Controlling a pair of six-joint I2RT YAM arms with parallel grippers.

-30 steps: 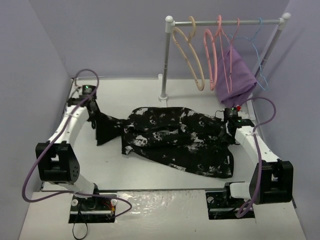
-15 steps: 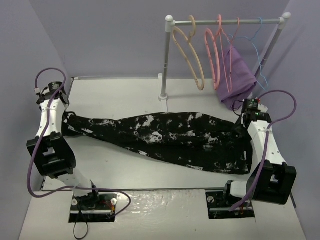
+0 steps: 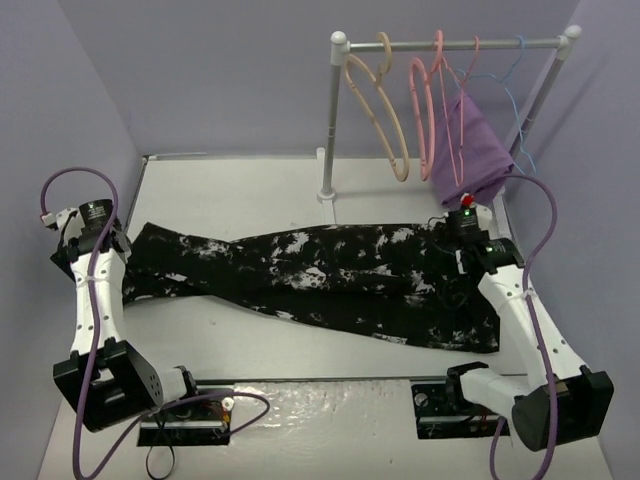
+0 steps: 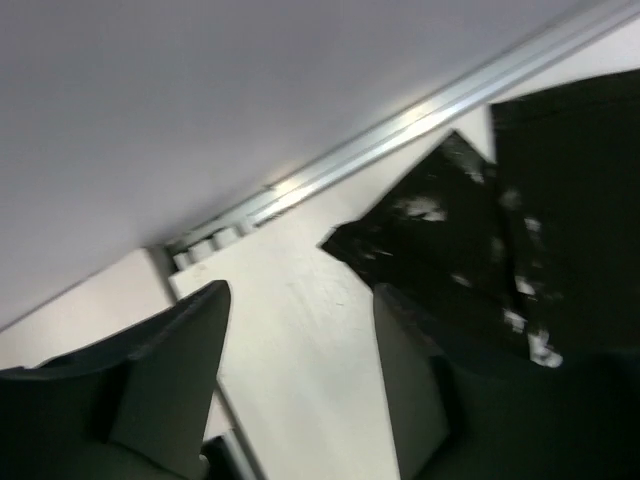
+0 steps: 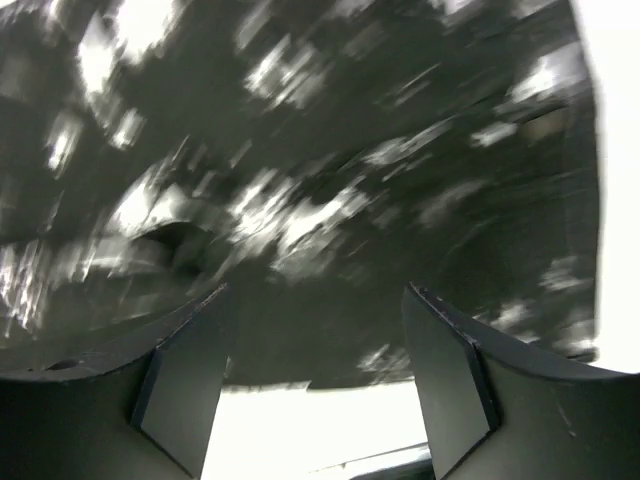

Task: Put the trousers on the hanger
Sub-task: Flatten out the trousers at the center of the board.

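You have just finished a stretch. A second ago the trousers [image 3: 330, 280] sat bunched in the middle of the top view. Half a second ago they were pulled long between the two arms. Now both claws have let go, and the cloth lies flat across the table [image 3: 250, 190] from the left edge to the right.

In its wrist view your left gripper [image 4: 300, 320] stands parted with only bare table between the fingers, and the cuffs lie off to the right of the frame. Your right gripper [image 5: 315, 310] hangs parted over the waist end with nothing pinched.

The garment looks ready to be picked up, but nothing is on the hanger [image 3: 398, 165] yet. It hangs at the upper centre on the rail [image 3: 450, 44], well apart from the trousers.

The trousers are thin, limp black fabric blotched with white, and they will sag wherever you lift them. The hanger is thick, smooth, cream plastic with a rounded loop. Beside it hang a thick pink hanger [image 3: 428, 120] and a soft purple cloth [image 3: 475, 150].
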